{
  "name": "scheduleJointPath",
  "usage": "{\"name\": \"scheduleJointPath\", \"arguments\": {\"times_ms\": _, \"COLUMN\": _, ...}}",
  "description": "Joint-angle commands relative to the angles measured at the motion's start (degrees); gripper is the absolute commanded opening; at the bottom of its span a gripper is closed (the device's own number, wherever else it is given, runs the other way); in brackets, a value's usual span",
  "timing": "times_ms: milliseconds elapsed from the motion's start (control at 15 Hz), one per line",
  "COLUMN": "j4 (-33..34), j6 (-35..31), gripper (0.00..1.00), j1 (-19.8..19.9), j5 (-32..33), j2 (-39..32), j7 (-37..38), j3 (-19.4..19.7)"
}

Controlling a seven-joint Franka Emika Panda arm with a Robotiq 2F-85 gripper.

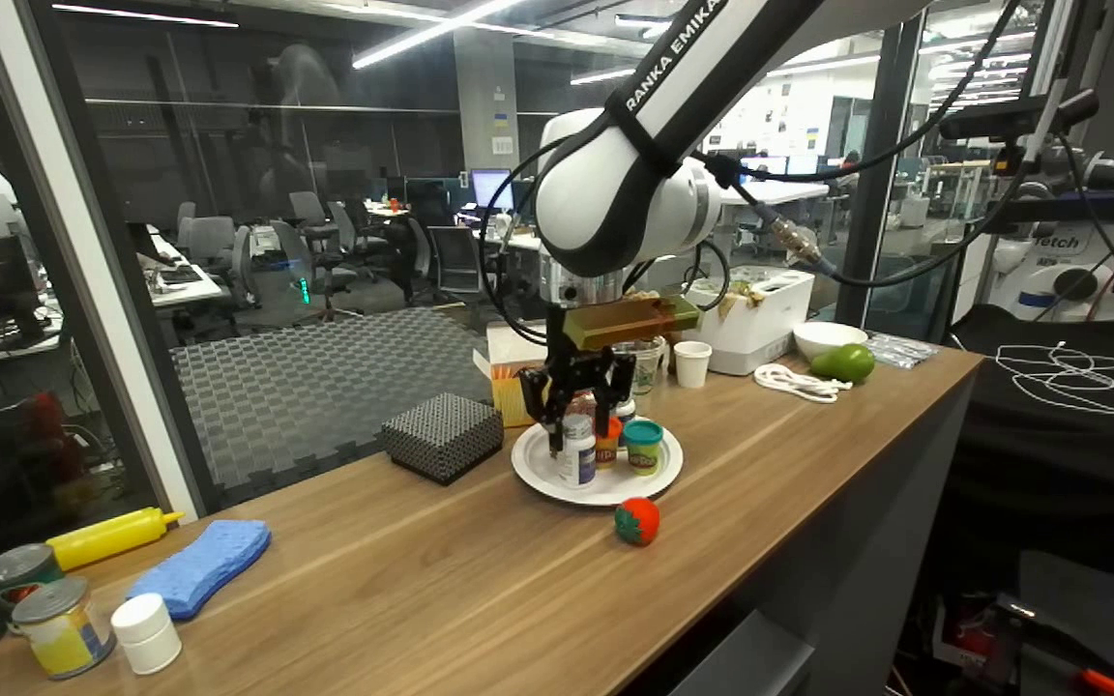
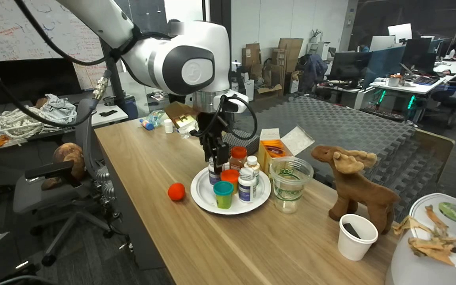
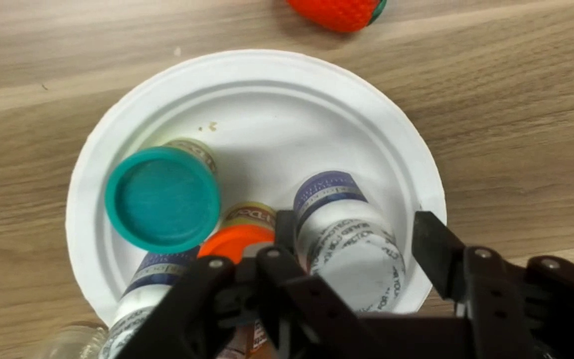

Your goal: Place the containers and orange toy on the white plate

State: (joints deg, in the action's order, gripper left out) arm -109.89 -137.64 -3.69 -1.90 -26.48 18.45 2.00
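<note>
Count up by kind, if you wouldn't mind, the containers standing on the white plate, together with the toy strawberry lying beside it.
White pill bottles: 3
Play-Doh tubs, one teal-lidded and one orange-lidded: 2
Amber jar: 1
Toy strawberry: 1
Total: 7, of which 6 are on the white plate.

The round white plate [image 2: 201, 194] lay flat. A green tub [image 2: 223, 197] with a teal lid, an orange-lidded tub [image 2: 230, 177] and two blue-labelled white bottles [image 2: 247, 187] stood upright on it. A red-lidded jar [image 2: 237, 157] and another white bottle [image 2: 253, 165] seemed to stand there too. The orange toy [image 1: 638, 520], like a strawberry, lay near the rim.
</note>
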Motion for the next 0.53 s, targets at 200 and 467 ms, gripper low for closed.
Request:
{"name": "scheduleJointPath", "arguments": {"times_ms": 200, "j4": -2.93, "j6": -0.51, "gripper": 1.0, "j1": -0.82, "j5": -0.32, "j2": 4.48, "j7": 1.43, "j3": 0.12}}
{"name": "scheduleJointPath", "arguments": {"times_ms": 467, "j4": -10.1, "j6": -1.83, "gripper": 1.0, "j1": -2.3, "j5": -0.3, "j2": 11.44, "j7": 4.81, "j3": -0.19}}
